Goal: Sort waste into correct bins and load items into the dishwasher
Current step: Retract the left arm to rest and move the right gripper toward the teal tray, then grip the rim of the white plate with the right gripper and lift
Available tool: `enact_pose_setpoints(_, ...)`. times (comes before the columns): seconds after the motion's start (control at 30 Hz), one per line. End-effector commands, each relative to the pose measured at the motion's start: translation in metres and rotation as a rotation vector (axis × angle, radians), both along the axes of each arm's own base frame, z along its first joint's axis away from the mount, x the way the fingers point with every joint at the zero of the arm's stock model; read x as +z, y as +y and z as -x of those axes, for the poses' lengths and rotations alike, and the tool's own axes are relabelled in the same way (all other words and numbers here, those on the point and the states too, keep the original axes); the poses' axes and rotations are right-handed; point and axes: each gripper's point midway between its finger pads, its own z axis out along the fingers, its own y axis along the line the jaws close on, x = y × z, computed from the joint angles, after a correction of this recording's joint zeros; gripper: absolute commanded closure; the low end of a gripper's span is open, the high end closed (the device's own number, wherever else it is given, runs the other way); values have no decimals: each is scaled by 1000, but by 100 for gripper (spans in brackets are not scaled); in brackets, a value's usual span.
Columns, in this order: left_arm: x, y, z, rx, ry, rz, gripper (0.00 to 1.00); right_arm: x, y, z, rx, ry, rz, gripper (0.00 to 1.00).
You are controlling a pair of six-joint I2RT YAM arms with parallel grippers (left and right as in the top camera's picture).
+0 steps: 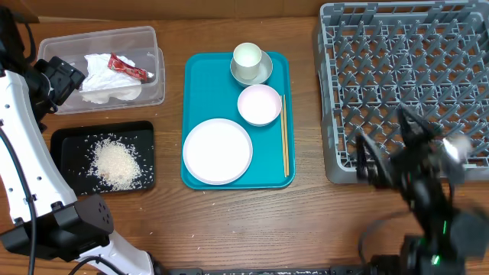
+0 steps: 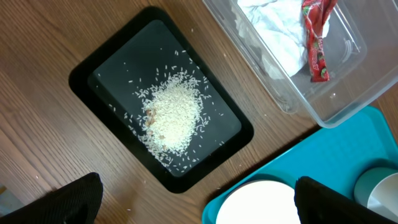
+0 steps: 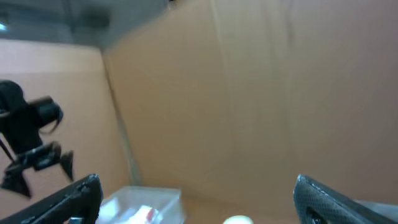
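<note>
Wooden tabletop with a brown cardboard wall behind it; from where I stand the waste looks dealt with: the napkin (image 1: 103, 82) and the wrapper (image 1: 128, 69) lie in the clear tub (image 1: 155, 76), and the rice (image 1: 114, 160) is heaped in the black tray (image 1: 55, 153). What is left is the crockery, all of it on the teal tray (image 1: 202, 84) in the middle: the plate (image 1: 218, 150) at the near left, the bowl (image 1: 260, 105) beyond it, and the cup (image 1: 247, 56) standing on the saucer (image 1: 264, 74) at the far end; the chopsticks (image 1: 285, 137) lie along the tray's right edge, their long axis running near to far.

The dish rack (image 1: 405, 84) stands to the right of the teal tray with no dishes in it yet; the right gripper (image 1: 393, 145), blurred, hangs in front of its near edge, fingers spread wide with nothing between them; its own camera tilts up at the wall. The left gripper (image 2: 199, 202) is likewise spread and empty, over by the black tray and the tub.

So everything to be loaded lies to the right claw's left, with the rack just behind it; that arm seems the nearer one, and the chopsticks the closest piece; I would guess it must close across their length.
</note>
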Motion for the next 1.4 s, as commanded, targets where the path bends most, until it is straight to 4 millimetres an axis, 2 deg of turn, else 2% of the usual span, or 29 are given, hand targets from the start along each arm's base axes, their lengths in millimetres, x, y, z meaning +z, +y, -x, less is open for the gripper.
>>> enact_pose_setpoints(0.0,0,0,0,-15,4,-2,0,-18,32,-32,197,216,80,0)
enact_pose_setpoints(0.07,0,0,0,-15,4,-2,0,-41,48,-48,252,357,135,0)
enact_pose_setpoints(0.1,0,0,0,-15,4,-2,0,-72,71,-60,307,501,224,0)
enact_pose_setpoints(0.3,0,0,0,-15,4,-2,0,-167,125,-87,232,887,539,0)
enact_pose_setpoints(0.47,0,0,0,-15,4,-2,0,-220,165,-83,304,1087,693,0)
enact_pose_setpoints(0.6,0,0,0,-15,3,-2,0,-262,176,-69,356,1222,757,0)
enact_pose_setpoints(0.67,0,0,0,-15,4,-2,0,-273,180,-56,411,1287,750,0)
enact_pose_setpoints(0.77,0,0,0,-15,4,-2,0,-275,187,-42,492,1345,716,0)
enact_pose_setpoints(0.87,0,0,0,-15,4,-2,0,-276,186,-40,494,1351,716,0)
enact_pose_setpoints(0.93,0,0,0,-15,4,-2,0,-274,191,-47,492,1318,704,0)
enact_pose_setpoints(1.0,0,0,0,-15,4,-2,0,-271,197,-57,458,1314,644,19)
enact_pose_setpoints(1.13,0,0,0,-15,4,-2,0,-274,204,-74,278,1442,426,28)
enact_pose_setpoints(1.23,0,0,0,-15,4,-2,0,-294,187,-79,53,1528,387,31)
enact_pose_setpoints(1.27,0,0,0,-15,4,-2,0,-298,183,-79,2,1561,363,34)
enact_pose_setpoints(1.33,0,0,0,-15,4,-2,0,-309,187,-71,-13,1648,313,47)
enact_pose_setpoints(1.37,0,0,0,-15,4,-2,0,-314,191,-67,8,1667,316,49)
